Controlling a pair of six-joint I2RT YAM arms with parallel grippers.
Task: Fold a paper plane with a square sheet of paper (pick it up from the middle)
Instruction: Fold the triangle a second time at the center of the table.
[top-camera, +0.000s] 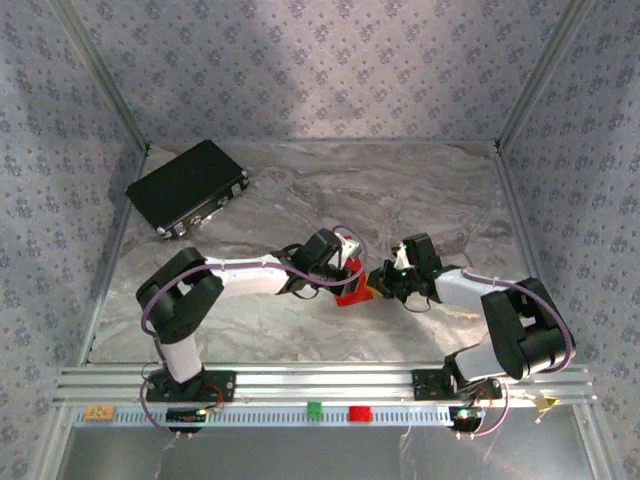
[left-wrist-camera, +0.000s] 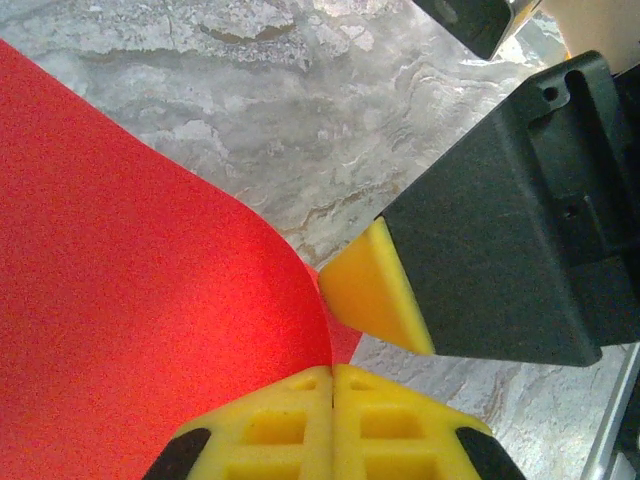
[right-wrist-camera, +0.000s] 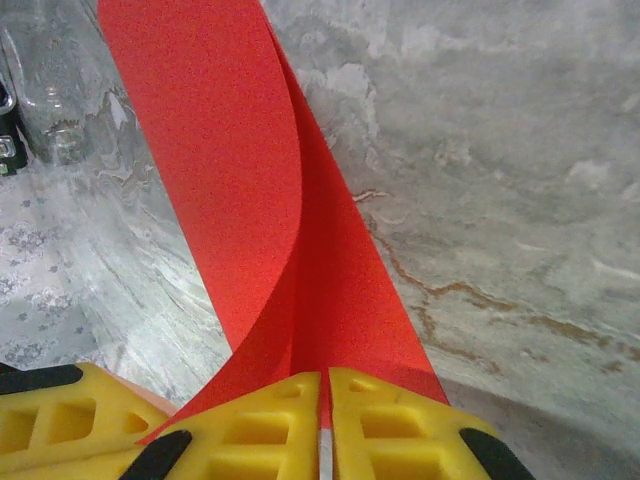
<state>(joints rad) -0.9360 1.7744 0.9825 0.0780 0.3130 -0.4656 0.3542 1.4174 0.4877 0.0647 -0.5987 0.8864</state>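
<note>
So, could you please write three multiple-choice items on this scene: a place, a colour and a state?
1. Where is the black box? A) far left corner B) far right corner C) between the arm bases
2. What colour are the gripper pads? A) blue B) yellow C) white
3. How is the square sheet of paper held? A) lying flat, untouched B) pinched by the left gripper C) crumpled
Answers: 1A, it sits far left in the top view; 2B, both wrist views show yellow; 3B, the left wrist view shows its gripper shut on the paper.
</note>
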